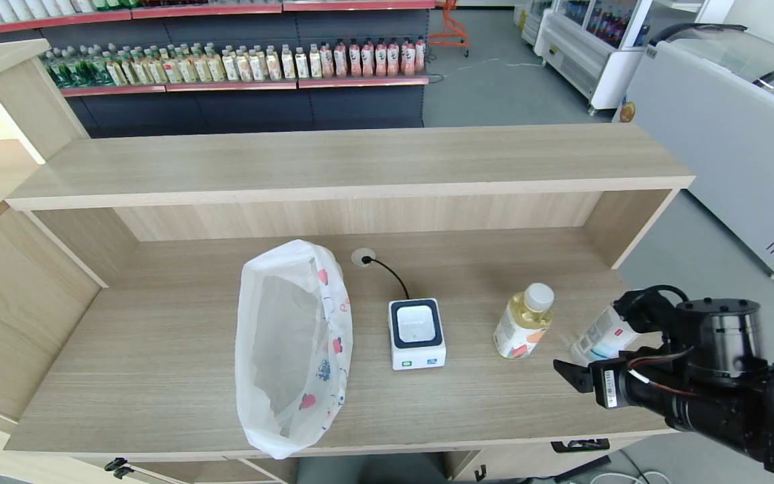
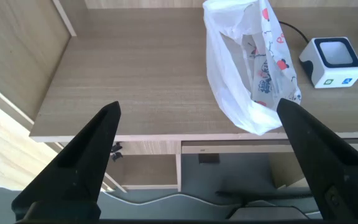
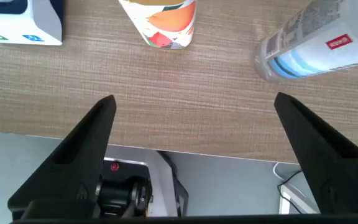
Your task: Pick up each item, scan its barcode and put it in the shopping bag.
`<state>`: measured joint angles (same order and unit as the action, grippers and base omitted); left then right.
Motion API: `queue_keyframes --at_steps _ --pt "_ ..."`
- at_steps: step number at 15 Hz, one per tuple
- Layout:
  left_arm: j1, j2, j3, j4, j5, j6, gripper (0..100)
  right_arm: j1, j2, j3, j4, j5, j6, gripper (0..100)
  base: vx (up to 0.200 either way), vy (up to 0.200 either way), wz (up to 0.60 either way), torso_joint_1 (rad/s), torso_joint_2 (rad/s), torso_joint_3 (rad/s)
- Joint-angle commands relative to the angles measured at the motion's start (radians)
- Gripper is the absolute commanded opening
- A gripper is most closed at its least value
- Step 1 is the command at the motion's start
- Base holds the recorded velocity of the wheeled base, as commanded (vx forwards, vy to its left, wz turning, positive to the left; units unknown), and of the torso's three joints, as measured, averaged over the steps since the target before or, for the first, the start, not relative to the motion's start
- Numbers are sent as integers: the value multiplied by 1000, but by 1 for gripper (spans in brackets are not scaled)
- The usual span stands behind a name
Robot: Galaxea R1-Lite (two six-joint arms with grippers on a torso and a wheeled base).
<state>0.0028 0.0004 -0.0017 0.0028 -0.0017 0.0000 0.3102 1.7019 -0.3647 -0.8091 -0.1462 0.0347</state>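
Note:
A white shopping bag (image 1: 293, 346) with small prints lies open on the wooden counter (image 1: 158, 349), left of the white barcode scanner (image 1: 416, 333). A yellow drink bottle (image 1: 523, 321) with a white cap stands right of the scanner. Beside it stands a white-and-blue bottle (image 1: 602, 335), partly hidden by my right arm. My right gripper (image 3: 194, 155) hangs open over the counter's front edge, short of both bottles (image 3: 166, 22) (image 3: 319, 46). My left gripper (image 2: 197, 162) is open off the counter's front edge, with the bag (image 2: 247, 68) and scanner (image 2: 331, 61) beyond it.
A raised wooden shelf (image 1: 347, 168) runs along the back of the counter, with side walls at both ends. The scanner's black cable (image 1: 387, 272) runs to a hole in the counter. Store shelves of bottles (image 1: 239, 64) and freezers (image 1: 729, 121) stand beyond.

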Motion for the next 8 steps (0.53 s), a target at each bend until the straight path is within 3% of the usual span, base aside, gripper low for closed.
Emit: queue_keyframes --at_steps 1,3,8 --pt "0 0 0 0 0 0 100 41 179 -13 -56 -15 -9 100 0 0 0 0 0 0" --pt "0 0 0 0 0 0 100 56 240 -54 -85 -38 -12 100 0 0 0 0 0 0" --pt "0 0 0 0 0 0 100 107 401 -165 -303 -67 -95 100 0 0 0 0 0 0"
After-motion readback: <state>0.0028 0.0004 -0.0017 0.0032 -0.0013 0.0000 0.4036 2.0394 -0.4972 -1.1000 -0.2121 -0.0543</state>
